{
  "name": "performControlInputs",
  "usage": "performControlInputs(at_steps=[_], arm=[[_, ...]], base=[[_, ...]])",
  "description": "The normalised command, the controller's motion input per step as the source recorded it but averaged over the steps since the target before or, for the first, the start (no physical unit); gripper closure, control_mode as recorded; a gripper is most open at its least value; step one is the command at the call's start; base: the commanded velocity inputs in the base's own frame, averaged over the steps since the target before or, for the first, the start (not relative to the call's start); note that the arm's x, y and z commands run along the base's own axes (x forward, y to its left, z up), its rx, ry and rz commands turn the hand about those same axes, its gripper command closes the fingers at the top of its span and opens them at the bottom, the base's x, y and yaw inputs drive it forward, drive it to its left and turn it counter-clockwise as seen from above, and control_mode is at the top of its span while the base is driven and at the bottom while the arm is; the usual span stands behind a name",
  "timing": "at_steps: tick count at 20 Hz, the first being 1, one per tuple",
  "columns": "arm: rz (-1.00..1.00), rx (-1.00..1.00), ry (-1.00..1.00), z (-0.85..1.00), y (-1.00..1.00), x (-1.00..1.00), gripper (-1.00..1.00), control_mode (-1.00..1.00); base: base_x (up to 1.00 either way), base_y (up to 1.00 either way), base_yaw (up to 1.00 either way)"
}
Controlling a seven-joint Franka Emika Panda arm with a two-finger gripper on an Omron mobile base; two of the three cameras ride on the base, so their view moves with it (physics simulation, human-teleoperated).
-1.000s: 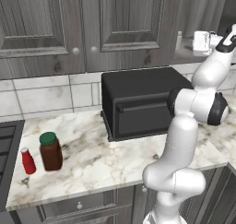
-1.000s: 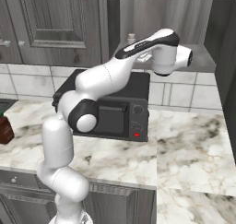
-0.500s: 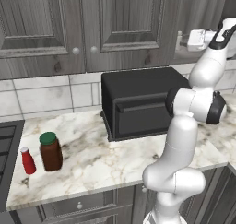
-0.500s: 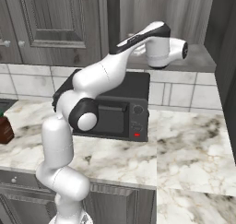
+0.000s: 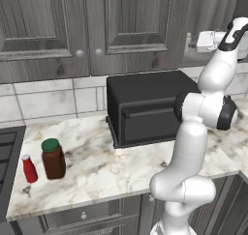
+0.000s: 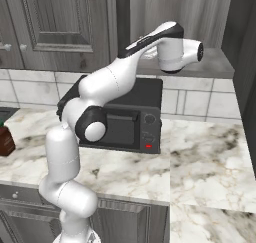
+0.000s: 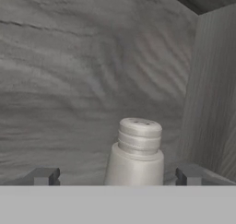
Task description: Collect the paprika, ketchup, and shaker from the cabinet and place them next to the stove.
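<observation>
We find no legible labels or writing anywhere. In the hand view, the shaker (image 7: pixel 136 156) stands upright on the cabinet (image 7: pixel 69 80) shelf, between the fingers (image 7: pixel 44 176) of the gripper (image 7: pixel 115 177), jaws spread wide, not touching it. The paprika (image 5: pixel 53 158) and ketchup (image 5: pixel 29 168) stand side by side on the counter (image 5: pixel 101 166) near the stove (image 5: pixel 7 156).

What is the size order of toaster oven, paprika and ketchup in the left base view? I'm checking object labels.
1. toaster oven, by far the largest.
2. paprika.
3. ketchup, shorter and slimmer.
</observation>
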Motion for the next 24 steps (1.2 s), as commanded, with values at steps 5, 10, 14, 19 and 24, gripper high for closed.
performControlInputs(at_steps=[5, 10, 14, 19, 24], arm=[[0.00, 0.00, 0.00, 0.00, 0.01, 0.00, -1.00, -1.00], [-0.01, 0.00, 0.01, 0.00, 0.01, 0.01, -1.00, -1.00], [-0.02, 0.00, 0.00, 0.00, 0.00, 0.04, -1.00, -1.00], [-0.04, 0.00, 0.00, 0.00, 0.00, 0.11, -1.00, -1.00], [-0.04, 0.00, 0.00, 0.00, 0.14, 0.10, -1.00, -1.00]], base=[[0.00, 0.00, 0.00], [0.00, 0.00, 0.00], [0.00, 0.00, 0.00], [0.00, 0.00, 0.00], [0.00, 0.00, 0.00]])
